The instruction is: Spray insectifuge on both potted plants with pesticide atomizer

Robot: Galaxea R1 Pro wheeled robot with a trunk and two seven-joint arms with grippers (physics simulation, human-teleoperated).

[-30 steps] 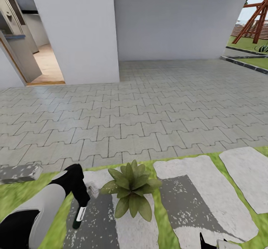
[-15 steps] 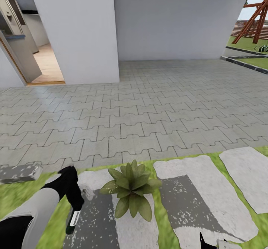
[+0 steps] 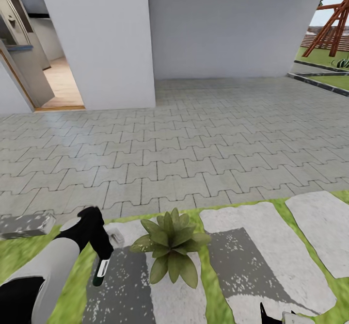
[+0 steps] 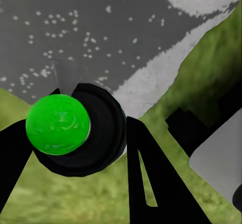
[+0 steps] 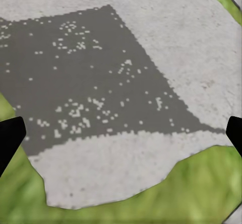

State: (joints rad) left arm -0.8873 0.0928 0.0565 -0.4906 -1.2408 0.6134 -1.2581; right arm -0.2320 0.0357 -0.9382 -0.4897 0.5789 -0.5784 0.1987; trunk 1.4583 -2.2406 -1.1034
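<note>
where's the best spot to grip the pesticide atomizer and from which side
Grip the pesticide atomizer around its slim white body, closing across its width from the side, as the left hand does now. It is a narrow cylinder hanging tip-down, so a side grip leaves the black and green end free to aim at the potted plant.

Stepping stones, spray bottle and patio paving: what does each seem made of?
The stepping stones look like rough, matte grey stone, speckled and irregular in outline. The pesticide atomizer in the left gripper looks like smooth plastic, with a glossy green cap end in the left wrist view. The patio paving looks like matte interlocking concrete blocks, probably.
</note>
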